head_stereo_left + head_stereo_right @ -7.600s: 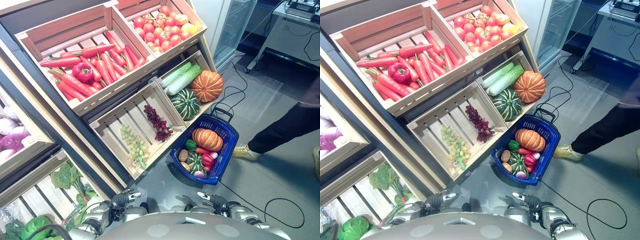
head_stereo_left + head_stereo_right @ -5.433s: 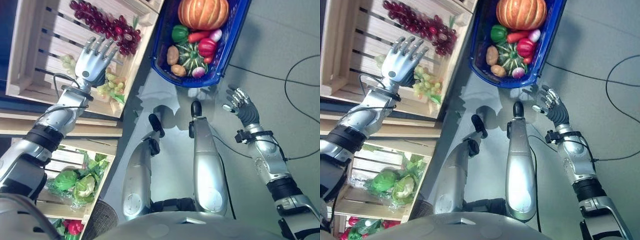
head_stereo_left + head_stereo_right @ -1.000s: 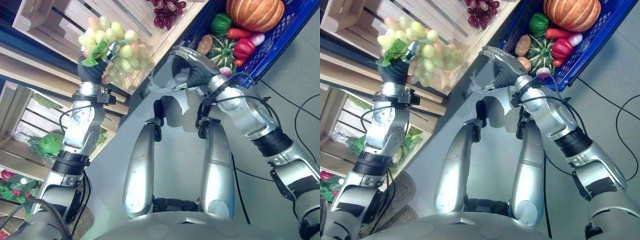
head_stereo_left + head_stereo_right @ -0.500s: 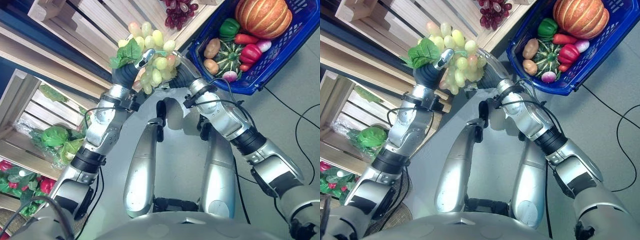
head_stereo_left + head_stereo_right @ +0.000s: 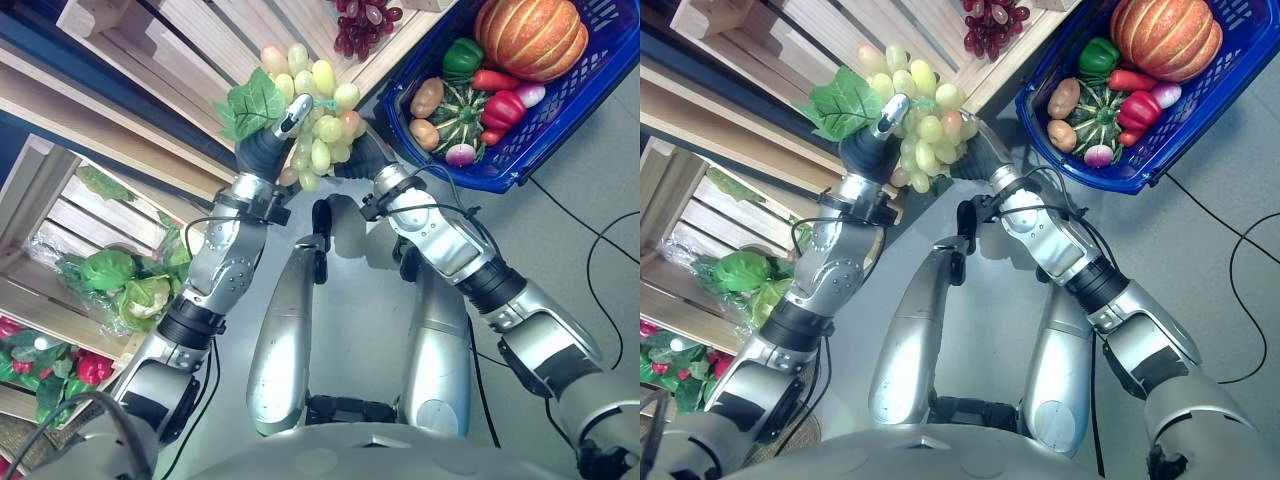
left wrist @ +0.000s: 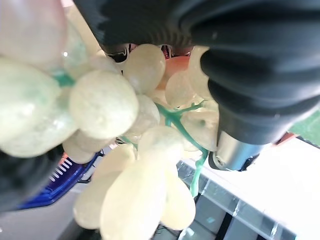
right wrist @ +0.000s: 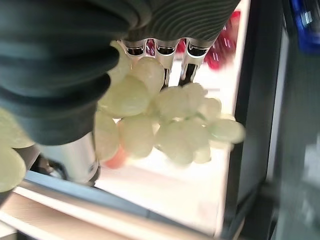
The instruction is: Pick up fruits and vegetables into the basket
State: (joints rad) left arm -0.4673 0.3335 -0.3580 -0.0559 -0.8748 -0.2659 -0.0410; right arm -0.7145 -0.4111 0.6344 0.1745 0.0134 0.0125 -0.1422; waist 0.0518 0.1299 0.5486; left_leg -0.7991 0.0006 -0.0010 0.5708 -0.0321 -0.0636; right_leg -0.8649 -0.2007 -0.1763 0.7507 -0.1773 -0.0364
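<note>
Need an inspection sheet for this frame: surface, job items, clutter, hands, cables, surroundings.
Surface: grey floor, wooden crates beside it.
Job's things: green grapes held up between both hands; blue basket on the floor holds a pumpkin, peppers, potatoes and a squash.
Clutter: red grapes in a crate, greens in a lower crate.
Hands: left hand curled round the green grapes; right hand against them, its fingers hidden.
Cables: black cable on the floor near the blue basket.
Surroundings: nothing seen.
</note>
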